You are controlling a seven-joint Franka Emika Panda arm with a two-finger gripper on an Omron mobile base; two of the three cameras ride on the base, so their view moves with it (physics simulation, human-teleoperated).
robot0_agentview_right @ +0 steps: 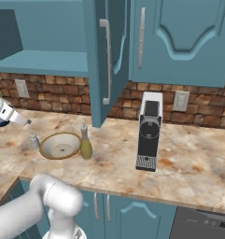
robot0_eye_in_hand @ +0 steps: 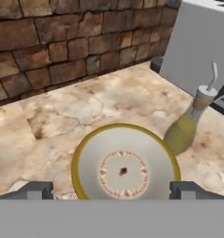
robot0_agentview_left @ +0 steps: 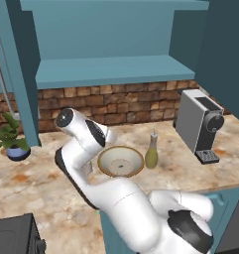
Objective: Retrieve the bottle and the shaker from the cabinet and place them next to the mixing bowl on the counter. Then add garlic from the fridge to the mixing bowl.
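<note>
The mixing bowl [robot0_agentview_left: 120, 161] [robot0_agentview_right: 60, 145] [robot0_eye_in_hand: 125, 168] sits on the counter [robot0_agentview_right: 188, 158], cream inside with a reddish dotted ring. The bottle [robot0_agentview_left: 151, 151] [robot0_agentview_right: 86, 144] [robot0_eye_in_hand: 187, 125] stands upright just to its right, olive-yellow with a thin spout. The small grey-white shaker [robot0_agentview_right: 34, 141] stands just left of the bowl. My gripper [robot0_eye_in_hand: 112, 190] [robot0_agentview_right: 24, 121] hovers open and empty over the counter left of the bowl, looking down at the bowl between its fingertips [robot0_eye_in_hand: 39, 189]. The cabinet [robot0_agentview_left: 111, 72] is open, its shelf bare. Fridge and garlic are out of view.
A grey coffee machine [robot0_agentview_left: 200, 124] [robot0_agentview_right: 149, 133] stands right of the bottle. A potted plant [robot0_agentview_left: 11, 141] sits at the counter's left. An open cabinet door [robot0_agentview_right: 104, 56] hangs over the bowl area. A dark appliance [robot0_agentview_left: 14, 235] is at lower left. A brick wall backs the counter.
</note>
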